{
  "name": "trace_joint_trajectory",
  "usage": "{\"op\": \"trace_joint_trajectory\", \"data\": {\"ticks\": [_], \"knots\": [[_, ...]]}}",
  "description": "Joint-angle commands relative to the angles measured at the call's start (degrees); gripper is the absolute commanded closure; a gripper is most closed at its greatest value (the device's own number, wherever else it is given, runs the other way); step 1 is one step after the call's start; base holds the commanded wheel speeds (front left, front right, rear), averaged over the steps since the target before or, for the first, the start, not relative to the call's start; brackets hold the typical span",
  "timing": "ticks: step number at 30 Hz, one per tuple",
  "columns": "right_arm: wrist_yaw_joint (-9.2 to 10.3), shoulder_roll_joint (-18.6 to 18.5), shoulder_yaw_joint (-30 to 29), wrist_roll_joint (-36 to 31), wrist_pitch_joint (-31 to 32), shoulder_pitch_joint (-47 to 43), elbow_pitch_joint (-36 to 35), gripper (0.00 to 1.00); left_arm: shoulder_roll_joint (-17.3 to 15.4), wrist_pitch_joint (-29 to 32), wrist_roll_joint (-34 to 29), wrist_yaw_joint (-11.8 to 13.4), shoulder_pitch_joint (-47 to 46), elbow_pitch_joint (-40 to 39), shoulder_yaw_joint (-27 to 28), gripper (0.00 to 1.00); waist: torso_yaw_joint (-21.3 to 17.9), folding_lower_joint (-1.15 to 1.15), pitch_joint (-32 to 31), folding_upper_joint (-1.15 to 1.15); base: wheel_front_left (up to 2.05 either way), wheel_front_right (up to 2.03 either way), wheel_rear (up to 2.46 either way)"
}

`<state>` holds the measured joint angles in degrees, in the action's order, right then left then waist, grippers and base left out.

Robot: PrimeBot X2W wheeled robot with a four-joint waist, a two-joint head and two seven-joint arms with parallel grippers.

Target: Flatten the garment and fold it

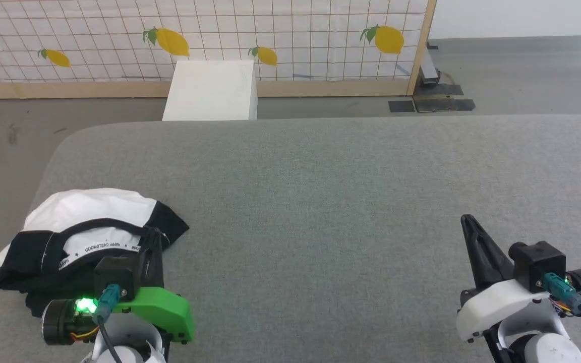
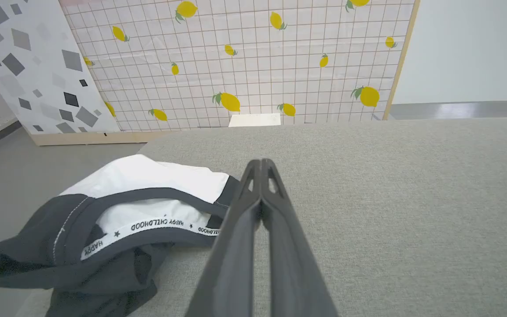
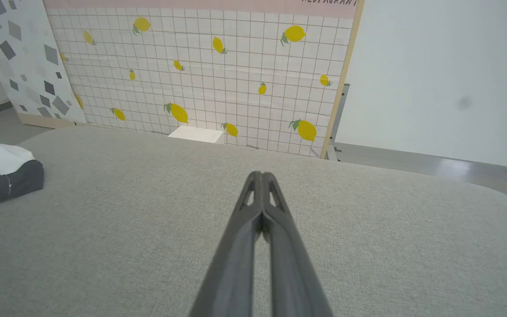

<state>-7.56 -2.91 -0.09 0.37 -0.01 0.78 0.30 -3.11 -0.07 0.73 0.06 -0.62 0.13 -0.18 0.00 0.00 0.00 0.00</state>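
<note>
The white cotton T-shirt with black sleeves and collar (image 1: 89,222) lies in a crumpled heap on the near left corner of the wide grey cloth-covered table (image 1: 321,176). It is not flat yet, so the job looks to be right at its start. The left gripper (image 2: 261,165) is just beside the heap, its two dark fingers pressed together with nothing between them. It may brush the shirt's black edge, but that is hard to tell. The right gripper (image 3: 261,176) is well apart from the shirt, over bare table, fingers pressed together too and holding nothing. Next, I think, the fingers must open, pinch the shirt's edges and pull it out flat.
</note>
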Motion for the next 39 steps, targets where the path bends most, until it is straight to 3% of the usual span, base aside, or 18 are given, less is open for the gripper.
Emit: {"op": "trace_joint_trajectory", "data": {"ticks": [1,2,3,39], "knots": [[0.08,0.03,0.09,-0.37,0.01,-0.78,-0.30,1.00,0.24,0.07,-0.73,-0.06,0.62,-0.13,0.18,1.00,0.00,0.00,0.00,0.00,0.00,0.00,0.00],[0.08,0.03,0.09,-0.37,0.01,-0.78,-0.30,1.00,0.24,0.07,-0.73,-0.06,0.62,-0.13,0.18,1.00,0.00,0.00,0.00,0.00,0.00,0.00,0.00],[-0.01,0.00,-0.01,0.03,-0.02,-0.01,0.01,0.00,0.00,-0.01,0.02,0.00,0.01,0.00,-0.01,0.00,0.00,0.00,0.00,0.00,0.00,0.00,0.00],[0.01,0.01,-1.34,4.59,-3.97,-1.54,2.93,0.00,0.06,-3.95,3.19,0.51,0.40,2.68,-1.41,0.00,0.61,0.00,-0.28,0.00,0.00,0.00,0.00]]}}
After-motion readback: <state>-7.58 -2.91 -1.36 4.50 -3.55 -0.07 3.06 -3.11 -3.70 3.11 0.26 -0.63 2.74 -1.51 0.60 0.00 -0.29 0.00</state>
